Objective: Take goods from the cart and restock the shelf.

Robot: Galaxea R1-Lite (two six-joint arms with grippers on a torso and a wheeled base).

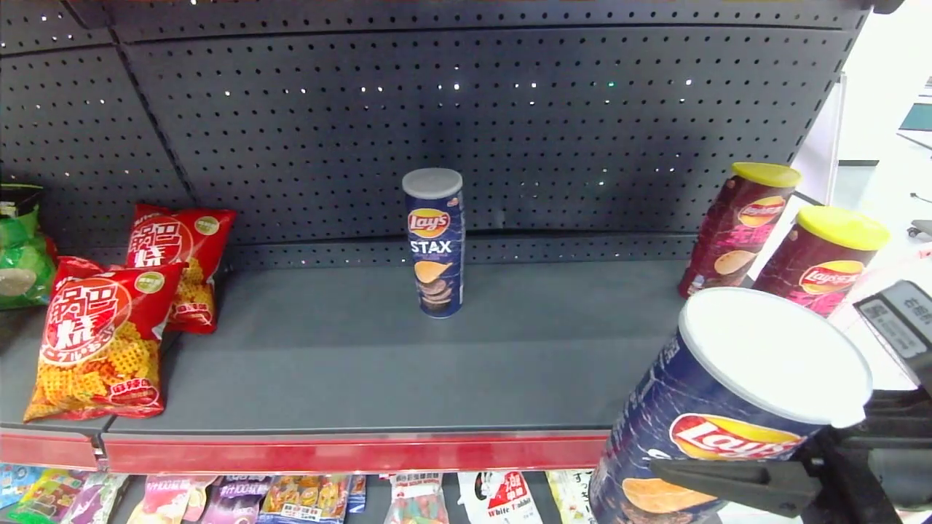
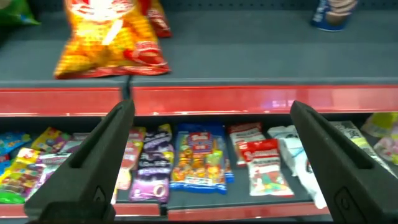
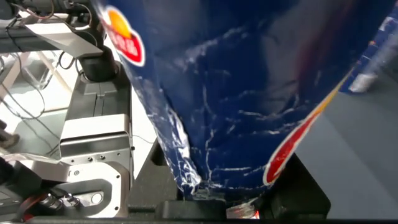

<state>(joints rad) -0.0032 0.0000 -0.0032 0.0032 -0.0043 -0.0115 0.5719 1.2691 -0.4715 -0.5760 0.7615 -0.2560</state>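
Grips a blue chip can (image 1: 735, 407) tilted in the right gripper (image 1: 735, 484), white lid up, base cut off at the picture's edge. Near finger across the label, far finger hidden behind the can. Beyond the fingers, over the shelf (image 1: 364, 364): second blue can (image 1: 434, 244) upright, two maroon cans (image 1: 735, 225) closer. Left gripper (image 2: 211, 168) spread wide, holding nothing, facing the red edge (image 2: 249, 99). Blurred packets (image 2: 261, 165) past its fingertips.

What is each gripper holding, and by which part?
Right gripper: white-lidded dark-blue cylindrical chip can, clamped around its lower body. Left gripper: open, empty.
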